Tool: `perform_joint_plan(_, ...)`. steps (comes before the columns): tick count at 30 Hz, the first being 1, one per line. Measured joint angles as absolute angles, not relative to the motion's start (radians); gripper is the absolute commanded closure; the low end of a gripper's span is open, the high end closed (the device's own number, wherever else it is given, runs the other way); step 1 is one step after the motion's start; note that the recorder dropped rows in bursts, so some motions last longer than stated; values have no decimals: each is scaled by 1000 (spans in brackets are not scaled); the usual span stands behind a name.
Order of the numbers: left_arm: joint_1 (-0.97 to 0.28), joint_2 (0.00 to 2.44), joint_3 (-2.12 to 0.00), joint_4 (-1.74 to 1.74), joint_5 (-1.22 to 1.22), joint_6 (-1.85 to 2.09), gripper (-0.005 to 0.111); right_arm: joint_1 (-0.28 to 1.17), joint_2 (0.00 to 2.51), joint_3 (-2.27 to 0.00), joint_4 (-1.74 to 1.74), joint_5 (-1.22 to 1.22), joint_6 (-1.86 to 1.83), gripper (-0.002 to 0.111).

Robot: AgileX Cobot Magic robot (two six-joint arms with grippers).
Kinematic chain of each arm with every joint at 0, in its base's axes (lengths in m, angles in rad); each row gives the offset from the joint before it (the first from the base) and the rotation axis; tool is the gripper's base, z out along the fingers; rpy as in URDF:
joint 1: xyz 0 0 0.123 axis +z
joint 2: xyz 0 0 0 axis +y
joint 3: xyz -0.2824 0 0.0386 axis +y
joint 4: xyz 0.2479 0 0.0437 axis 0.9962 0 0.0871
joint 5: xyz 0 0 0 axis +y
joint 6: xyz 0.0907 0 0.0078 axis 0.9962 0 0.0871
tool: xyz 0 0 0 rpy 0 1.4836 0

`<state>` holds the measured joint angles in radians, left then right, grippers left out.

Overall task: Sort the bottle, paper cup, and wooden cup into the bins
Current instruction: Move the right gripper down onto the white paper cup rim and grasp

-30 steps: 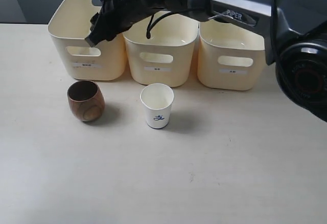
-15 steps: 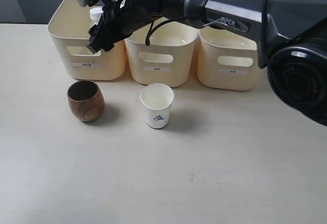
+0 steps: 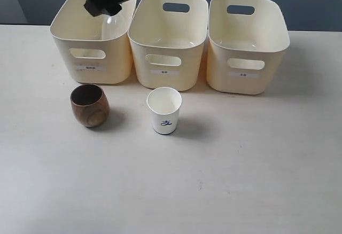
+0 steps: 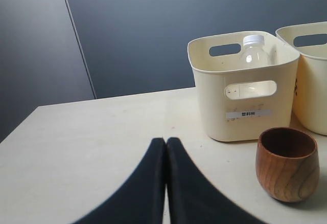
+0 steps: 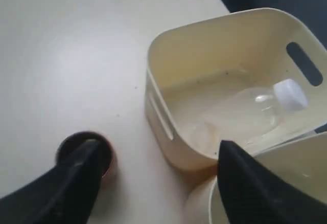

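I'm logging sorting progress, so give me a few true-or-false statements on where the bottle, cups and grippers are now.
1. The bottle is inside the left bin. True.
2. The paper cup sits in the middle bin. False: it stands on the table in front of it.
3. The wooden cup stands upright on the table. True.
4. The right gripper grips the bottle. False: it is open above the bin.
5. The left gripper is open. False: it is shut.

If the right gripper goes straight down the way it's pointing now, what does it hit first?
Probably the bottle lying inside the leftmost bin. The open right gripper hangs over that bin's near corner, so it might clip the rim instead; depth is unclear.
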<state>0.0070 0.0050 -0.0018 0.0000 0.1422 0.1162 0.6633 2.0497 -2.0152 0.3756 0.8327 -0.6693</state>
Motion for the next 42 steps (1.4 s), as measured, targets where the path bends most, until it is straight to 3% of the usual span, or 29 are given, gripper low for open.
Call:
perform_joint_plan(8,7,5,-2,0,142,116,107,663,1938,-2015,368,1211,-605,46)
perform_joint_plan(23,7,5,-2,0,142,116,107,702,1938,-1766,210,1219,-569,46)
perform_joint_plan(31,7,5,-2,0,142,116,107,702,1938,-1668,194,1221,-591,52)
perform_joint_plan(42,7,5,-2,0,142,116,107,702,2029,-1641,185,1212,-645,52)
